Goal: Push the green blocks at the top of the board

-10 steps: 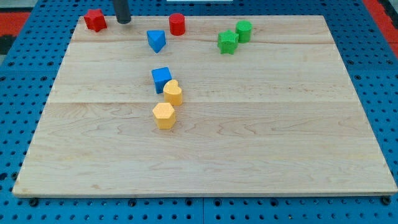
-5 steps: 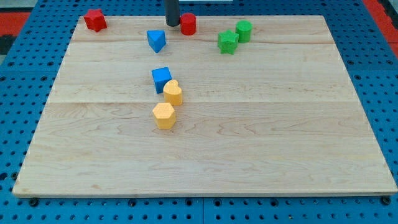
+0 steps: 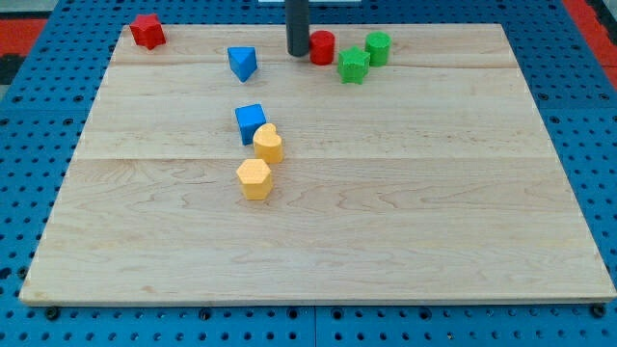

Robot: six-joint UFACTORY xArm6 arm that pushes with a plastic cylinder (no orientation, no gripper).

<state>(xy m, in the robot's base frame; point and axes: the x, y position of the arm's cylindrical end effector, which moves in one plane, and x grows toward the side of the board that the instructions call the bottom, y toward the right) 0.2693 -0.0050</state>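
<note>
Two green blocks sit near the view's top, right of centre: a green star-shaped block [image 3: 353, 66] and a green cylinder [image 3: 378, 47] just up and right of it. My tip [image 3: 298, 52] rests on the board to their left, against the left side of a red cylinder [image 3: 322, 47]. The red cylinder stands between my tip and the green star, very close to the star; whether they touch I cannot tell.
A red star-shaped block [image 3: 147, 31] sits at the top left corner. A blue triangular block [image 3: 243, 64] lies left of my tip. A blue cube [image 3: 251, 122], a yellow rounded block [image 3: 268, 144] and a yellow hexagonal block [image 3: 254, 178] cluster mid-board.
My tip has moved right along the top of the board, reaching the red cylinder and pushing it right toward the green star. The green blocks have not moved.
</note>
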